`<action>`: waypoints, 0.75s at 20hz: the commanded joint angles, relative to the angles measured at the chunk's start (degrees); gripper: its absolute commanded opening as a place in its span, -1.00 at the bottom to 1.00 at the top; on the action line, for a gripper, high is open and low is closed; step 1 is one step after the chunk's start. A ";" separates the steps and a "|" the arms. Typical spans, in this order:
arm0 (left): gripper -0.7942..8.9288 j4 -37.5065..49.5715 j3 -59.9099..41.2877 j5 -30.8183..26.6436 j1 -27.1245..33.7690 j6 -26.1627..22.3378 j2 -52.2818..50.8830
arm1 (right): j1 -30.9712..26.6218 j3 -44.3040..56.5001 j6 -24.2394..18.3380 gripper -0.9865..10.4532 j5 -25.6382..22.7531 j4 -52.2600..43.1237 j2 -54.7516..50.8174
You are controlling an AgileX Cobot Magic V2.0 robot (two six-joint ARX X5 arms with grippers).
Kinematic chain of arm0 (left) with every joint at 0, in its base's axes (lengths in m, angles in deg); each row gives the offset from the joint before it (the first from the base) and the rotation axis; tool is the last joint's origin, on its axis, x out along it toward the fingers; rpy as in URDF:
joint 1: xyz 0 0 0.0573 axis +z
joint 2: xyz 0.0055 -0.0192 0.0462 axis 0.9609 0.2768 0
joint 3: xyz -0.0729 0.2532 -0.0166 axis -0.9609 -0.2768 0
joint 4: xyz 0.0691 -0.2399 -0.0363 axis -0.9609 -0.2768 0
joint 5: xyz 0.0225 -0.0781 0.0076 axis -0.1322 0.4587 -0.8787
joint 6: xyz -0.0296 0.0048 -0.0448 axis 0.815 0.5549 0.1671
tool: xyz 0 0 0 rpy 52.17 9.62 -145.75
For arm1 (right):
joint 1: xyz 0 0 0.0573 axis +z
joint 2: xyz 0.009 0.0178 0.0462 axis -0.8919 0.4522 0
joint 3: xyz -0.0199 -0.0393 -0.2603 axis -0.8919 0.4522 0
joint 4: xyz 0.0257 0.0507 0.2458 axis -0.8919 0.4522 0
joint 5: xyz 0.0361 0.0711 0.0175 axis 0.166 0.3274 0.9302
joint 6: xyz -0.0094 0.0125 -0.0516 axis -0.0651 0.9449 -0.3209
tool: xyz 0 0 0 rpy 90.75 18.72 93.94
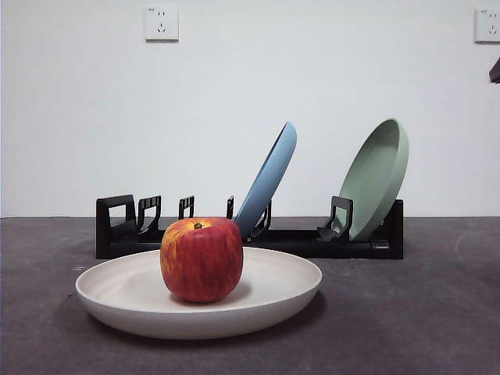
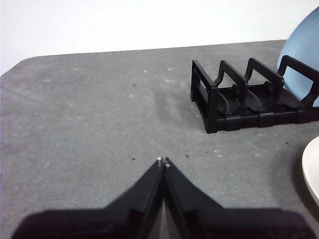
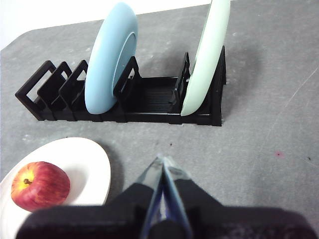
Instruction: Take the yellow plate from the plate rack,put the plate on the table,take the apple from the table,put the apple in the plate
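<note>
Both our grippers are pressed together and hold nothing.

Our left gripper (image 2: 163,160) hangs over the bare table (image 2: 99,124), near the end of the plate rack (image 2: 239,102). Our right gripper (image 3: 163,159) hangs above the table in front of the rack, its jaws together too. The apple (image 1: 201,258) sits in the yellow plate (image 1: 281,293), which lies flat on the table before the rack. The blue plate (image 1: 269,180) and green plate (image 1: 376,176) lean in the rack.

No legible text, label, brand or number anywhere — plates, rack, wall sockets alike.
</note>
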 commanded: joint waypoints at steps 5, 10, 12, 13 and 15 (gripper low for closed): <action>-0.84 0.02 -0.79 0.35 0.17 -0.42 -0.15 | 0.09 0.24 0.48 -0.83 -0.17 -0.13 -0.04; -0.84 0.02 -0.79 0.35 0.17 -0.42 -0.15 | -0.35 0.26 -9.57 -0.83 -6.47 0.72 -1.42; -0.84 0.02 -0.79 0.35 0.17 -0.42 -0.15 | -2.16 0.26 -12.76 -0.83 -8.96 0.92 -4.22; -0.84 0.04 -0.79 0.35 0.17 -0.42 -0.15 | -4.00 0.42 -13.81 -0.83 -8.85 0.76 -6.03; -0.84 0.04 -0.79 0.35 0.17 -0.42 -0.15 | -8.83 1.75 -14.16 -0.83 -8.70 0.57 -10.60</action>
